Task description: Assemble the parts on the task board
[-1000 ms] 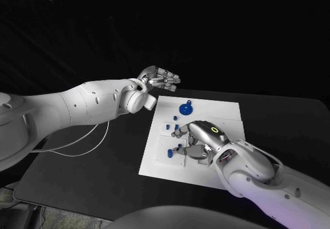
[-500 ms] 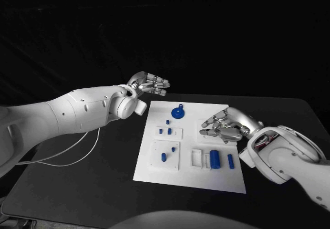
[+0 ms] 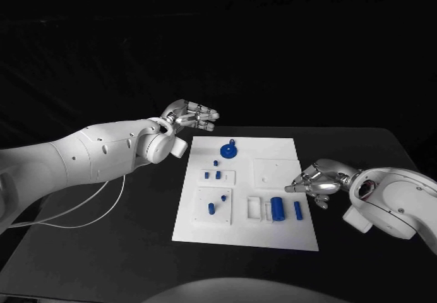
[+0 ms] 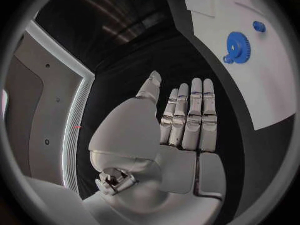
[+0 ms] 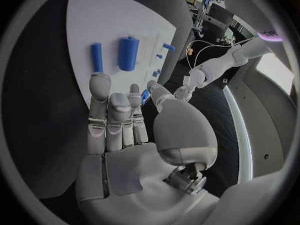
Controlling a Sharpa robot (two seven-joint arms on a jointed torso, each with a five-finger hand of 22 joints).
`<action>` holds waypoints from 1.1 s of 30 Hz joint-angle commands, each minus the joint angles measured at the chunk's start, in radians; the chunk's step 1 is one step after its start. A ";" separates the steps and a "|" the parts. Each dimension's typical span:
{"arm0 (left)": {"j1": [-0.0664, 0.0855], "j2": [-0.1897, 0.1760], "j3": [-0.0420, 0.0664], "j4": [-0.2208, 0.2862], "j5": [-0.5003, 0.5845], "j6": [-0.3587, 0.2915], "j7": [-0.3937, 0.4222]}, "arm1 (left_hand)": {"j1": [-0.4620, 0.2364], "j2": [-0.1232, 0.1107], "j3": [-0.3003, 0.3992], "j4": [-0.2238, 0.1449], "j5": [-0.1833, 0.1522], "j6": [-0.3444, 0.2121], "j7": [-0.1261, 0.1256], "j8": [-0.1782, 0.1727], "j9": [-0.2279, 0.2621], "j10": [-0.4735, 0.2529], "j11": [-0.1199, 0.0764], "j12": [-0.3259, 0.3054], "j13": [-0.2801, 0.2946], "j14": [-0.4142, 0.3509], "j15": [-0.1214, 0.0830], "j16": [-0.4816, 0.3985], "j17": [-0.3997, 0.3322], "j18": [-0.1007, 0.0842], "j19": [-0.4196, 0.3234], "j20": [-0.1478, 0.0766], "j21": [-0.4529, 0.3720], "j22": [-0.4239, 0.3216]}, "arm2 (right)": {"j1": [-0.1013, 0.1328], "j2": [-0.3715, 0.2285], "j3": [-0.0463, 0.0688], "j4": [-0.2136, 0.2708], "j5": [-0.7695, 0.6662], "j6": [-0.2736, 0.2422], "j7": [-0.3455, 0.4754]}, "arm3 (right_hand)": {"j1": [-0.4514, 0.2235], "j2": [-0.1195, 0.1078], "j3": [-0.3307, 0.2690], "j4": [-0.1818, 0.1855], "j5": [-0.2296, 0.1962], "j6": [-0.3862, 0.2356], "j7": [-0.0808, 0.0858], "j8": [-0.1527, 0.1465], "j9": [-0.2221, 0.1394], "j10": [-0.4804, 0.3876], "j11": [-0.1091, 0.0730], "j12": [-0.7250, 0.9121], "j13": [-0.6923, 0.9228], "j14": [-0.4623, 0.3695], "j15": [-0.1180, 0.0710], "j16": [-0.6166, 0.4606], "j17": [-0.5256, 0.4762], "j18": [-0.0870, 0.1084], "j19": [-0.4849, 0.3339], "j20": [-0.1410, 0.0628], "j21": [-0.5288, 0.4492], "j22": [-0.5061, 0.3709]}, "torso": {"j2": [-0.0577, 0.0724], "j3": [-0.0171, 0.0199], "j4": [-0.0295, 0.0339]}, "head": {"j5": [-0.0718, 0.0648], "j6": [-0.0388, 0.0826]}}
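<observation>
Black table [image 3: 109, 240] underneath, bearing the white task board [image 3: 245, 228] at its middle.

Left arm [image 3: 82, 158] reaching in across the table's far-left part, ending in the left hand [image 3: 189, 115] just beyond the board's far-left corner, off the plate. Fingers [image 4: 190, 116] straight and side by side in the left wrist view, thumb apart, nothing held: an empty, unclenched hand.

Right arm [image 3: 401, 202] entering from the near right, with the right hand [image 3: 317, 182] over the board's right edge, beside the blue parts there. Fingers [image 5: 100, 105] extended and slightly parted in the right wrist view, palm bare, gripping nothing; hovering well above the plate.

On the board, from the biggest piece down: a blue gear [image 3: 228, 149] with a small tab, lying at the far edge; a thick blue cylinder [image 3: 276, 208] in the near-right group, next to a white slot on its left; a slimmer blue pin [image 3: 298, 210] just right of that cylinder; a short blue peg [image 3: 211, 207] on the raised plate at near left; two small blue studs [image 3: 213, 175] on the raised plate further back.
</observation>
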 commanded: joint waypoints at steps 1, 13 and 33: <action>-0.003 -0.002 0.001 0.010 0.004 0.024 0.026 | -0.015 -0.002 -0.009 0.002 -0.006 -0.007 0.001 -0.001 0.000 0.009 -0.003 -0.002 0.001 0.015 -0.004 -0.001 0.003 -0.006 0.013 -0.001 0.007 0.000 | 0.000 0.000 -0.001 0.003 0.061 0.114 -0.160 | -0.013 -0.005 0.000 0.012 0.001 0.003 0.000 -0.001 0.014 0.010 -0.002 0.016 0.026 0.005 0.001 0.010 0.014 -0.007 0.045 0.005 0.018 0.011 | -0.005 0.0010 -0.0027 | -0.003 -0.001; -0.007 -0.009 0.001 0.027 0.004 0.021 0.023 | -0.034 -0.009 -0.018 0.004 -0.006 -0.011 0.002 -0.001 0.000 0.003 -0.001 -0.001 0.001 0.027 -0.006 -0.002 0.010 -0.008 0.019 -0.005 0.013 -0.001 | 0.001 0.015 -0.033 0.022 0.003 0.123 -0.262 | -0.062 -0.115 0.168 0.128 -0.147 -0.022 -0.004 -0.002 0.367 0.006 -0.002 -0.012 0.065 0.010 0.001 0.014 0.047 -0.005 0.045 0.005 0.041 0.035 | -0.004 -0.0023 -0.0001 | -0.011 -0.005; -0.007 -0.012 0.001 0.030 0.003 0.028 0.012 | -0.047 -0.009 -0.016 0.008 -0.005 -0.016 0.004 -0.001 0.000 -0.003 0.001 -0.001 0.001 0.021 -0.005 -0.002 0.014 -0.009 0.016 -0.004 0.015 -0.006 | 0.005 0.073 -0.074 0.018 -0.071 0.082 -0.277 | -0.145 -0.162 0.191 0.171 -0.196 -0.047 0.004 -0.004 0.374 0.003 0.001 -0.018 0.079 0.012 0.002 0.016 0.066 -0.003 0.046 0.003 0.057 0.054 | 0.000 -0.0009 -0.0017 | -0.004 -0.014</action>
